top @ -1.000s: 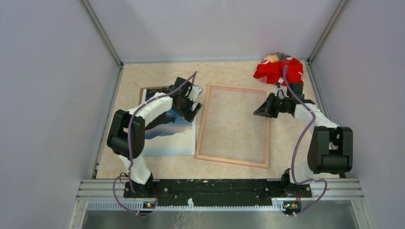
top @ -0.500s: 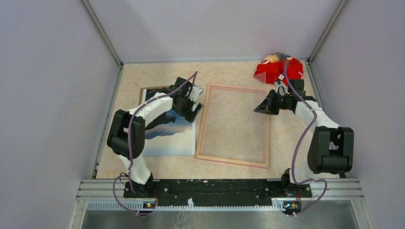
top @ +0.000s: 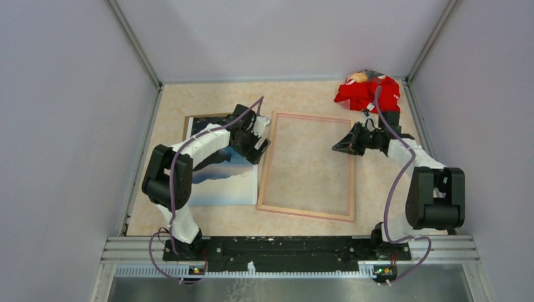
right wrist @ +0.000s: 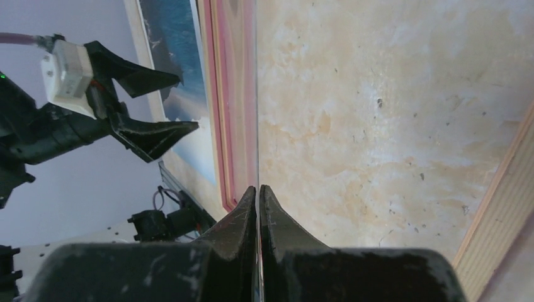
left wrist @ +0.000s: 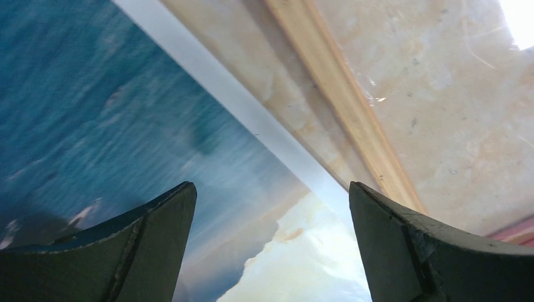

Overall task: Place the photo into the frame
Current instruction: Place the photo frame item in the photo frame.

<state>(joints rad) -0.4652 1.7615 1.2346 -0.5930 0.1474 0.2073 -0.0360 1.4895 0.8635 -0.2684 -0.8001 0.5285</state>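
The photo point(top: 220, 179), a sea and mountain print, lies flat on the left, picture side up. My left gripper point(top: 262, 139) hovers open over its right edge, and both fingers straddle the pale sky part point(left wrist: 269, 187). The frame point(top: 265, 170) lies beside it, pale wood side up point(left wrist: 343, 100). Its pink face shows from the side point(right wrist: 223, 94). My right gripper point(top: 337, 148) is over the frame's right rail, shut point(right wrist: 258, 187) on a thin clear sheet point(right wrist: 257, 94) seen edge-on.
A brown backing board point(top: 200, 117) pokes out under the photo's far edge. A crumpled red cloth point(top: 368, 92) lies in the back right corner. Grey walls enclose the marbled table point(top: 315, 97) on three sides.
My left gripper has shifted slightly right toward the photo's edge next to the frame, still open. My right gripper has barely moved and stays shut.
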